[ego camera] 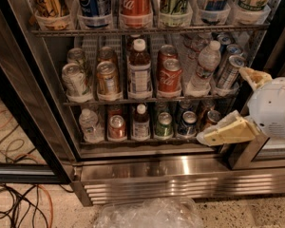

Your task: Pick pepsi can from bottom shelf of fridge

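The fridge (pixel 147 167) stands open in front of me. On its bottom shelf (pixel 133 142) the pepsi can (pixel 187 124), short and dark blue with a silver top, stands upright in the front row. A green can (pixel 164 125) is on its left and a brownish can (pixel 211 119) on its right. My gripper (pixel 222 104) reaches in from the right at bottom-shelf height, open and empty. Its lower finger (pixel 225 132) points left, with its tip just right of and below the pepsi can and not touching it. Its upper finger (pixel 253 77) is beside the middle shelf's right end.
The bottom shelf also holds a water bottle (pixel 89 125), a red can (pixel 117 127) and a labelled bottle (pixel 141 122). The middle rack holds cans and bottles, among them Coke cans (pixel 168 75). The black-edged door (pixel 23 103) stands at left. Cables (pixel 14 203) and crumpled plastic (pixel 152 215) lie on the floor.
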